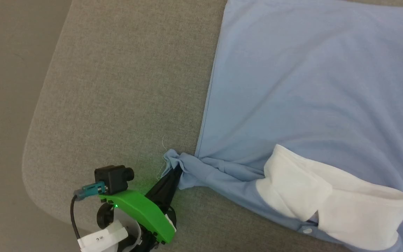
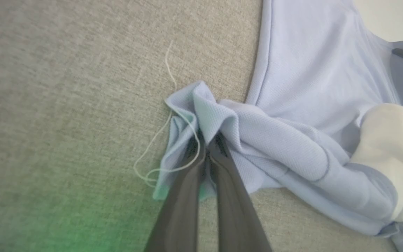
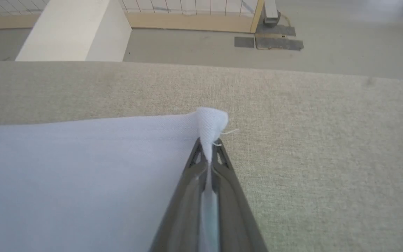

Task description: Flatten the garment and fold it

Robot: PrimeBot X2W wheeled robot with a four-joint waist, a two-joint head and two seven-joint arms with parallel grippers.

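One light blue garment (image 1: 292, 87) lies spread on the grey tabletop (image 1: 117, 87), its white collar (image 1: 306, 189) nearest me and its body running away from me. My left gripper (image 1: 176, 168) has its jaws clamped on a bunched fold beside the collar. My right gripper (image 3: 208, 147) has its jaws clamped on a corner of the fabric.

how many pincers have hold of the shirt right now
2. The left pincer is shut on a bunched tip of the shirt, to the left of the white collar; the right pincer is shut on a flat corner of it.
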